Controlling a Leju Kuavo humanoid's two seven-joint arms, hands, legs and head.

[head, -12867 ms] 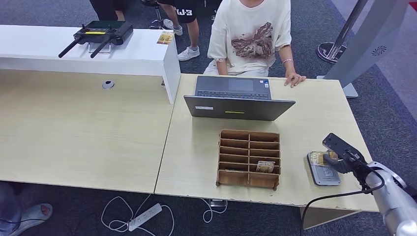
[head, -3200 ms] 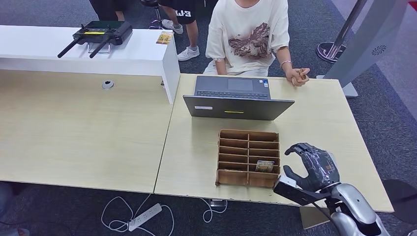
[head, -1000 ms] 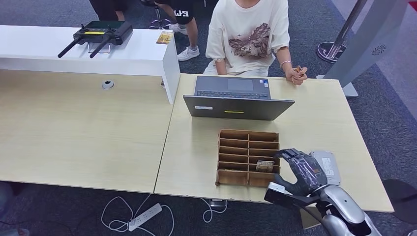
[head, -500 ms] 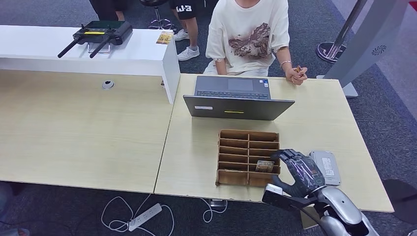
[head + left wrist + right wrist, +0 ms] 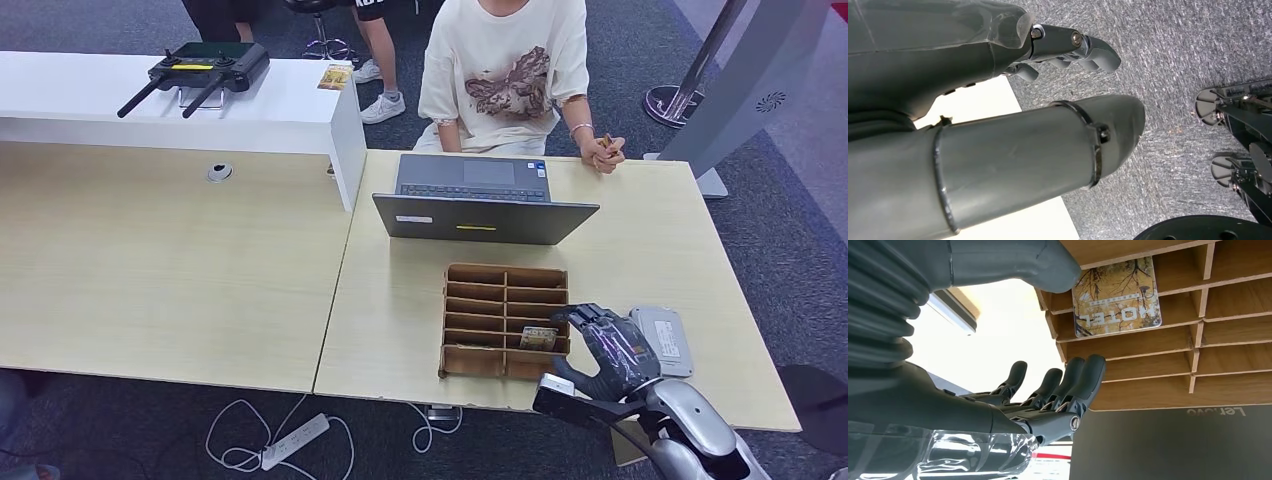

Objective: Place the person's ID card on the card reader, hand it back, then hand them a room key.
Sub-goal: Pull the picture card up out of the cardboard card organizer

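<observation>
Left hand [image 5: 1058, 75]: your left wrist camera has it over grey carpet, thumb apart from the fingers, nothing in it.
Laptop [image 5: 487, 205]: at 12 o'clock from the organizer, lid towards you.
Wooden organizer [image 5: 506, 322]: mid-desk, rows of slots, near the front edge.
Room key [image 5: 539, 339]: you see it in a slot at the organizer's 4 o'clock corner; the right wrist view shows a card printed HOTEL [image 5: 1116, 296].
Right hand [image 5: 610, 343]: at the organizer's 4 o'clock, fingers spread and empty, fingertips [image 5: 1088, 371] just beside the key slot; whether they touch, I cannot tell.
Card reader [image 5: 662, 340]: flat on the desk at 3 o'clock of your hand, just beside it.
Person's hand [image 5: 604, 150]: at the far desk edge, 1 o'clock from the laptop, closed on something small, too small to tell.
</observation>
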